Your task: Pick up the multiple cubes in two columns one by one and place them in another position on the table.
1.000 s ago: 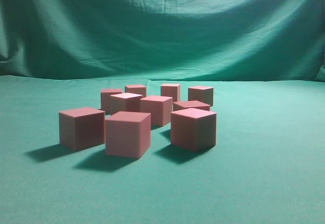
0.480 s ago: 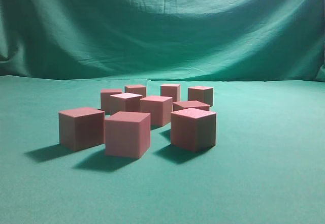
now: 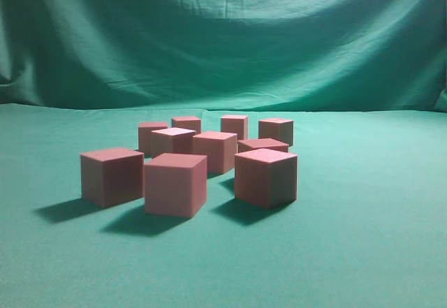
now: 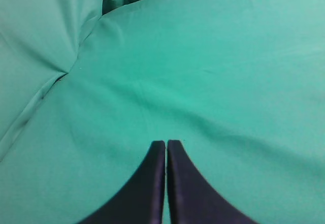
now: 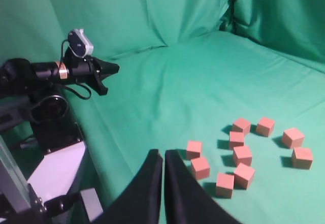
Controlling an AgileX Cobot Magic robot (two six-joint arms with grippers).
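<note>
Ten cubes point(image 3: 175, 184) are sitting loosely clustered mid-tabletop point(image 3: 363, 252), not touching, and judging by their matte, crisp-edged faces they are probably light and stiff, best pinched across two opposite side faces where gaps allow. Both the left claw point(image 4: 166, 148) and right claw point(image 5: 163, 157) are hanging pressed closed and empty, well away from the cubes. The teal cloth is lying smooth with ample bare room around; a draped backdrop point(image 3: 223, 35) is closing off the rear.

Backdrop cloth point(image 3: 223, 35): hung behind the bench, dark green, creased and sagging in broad folds.
Side drape point(image 5: 127, 10): same green fabric, rose in soft pleats at the far edge.
White panel point(image 5: 56, 165): sat low at the left, beside a grey metal frame point(image 5: 12, 183).
</note>
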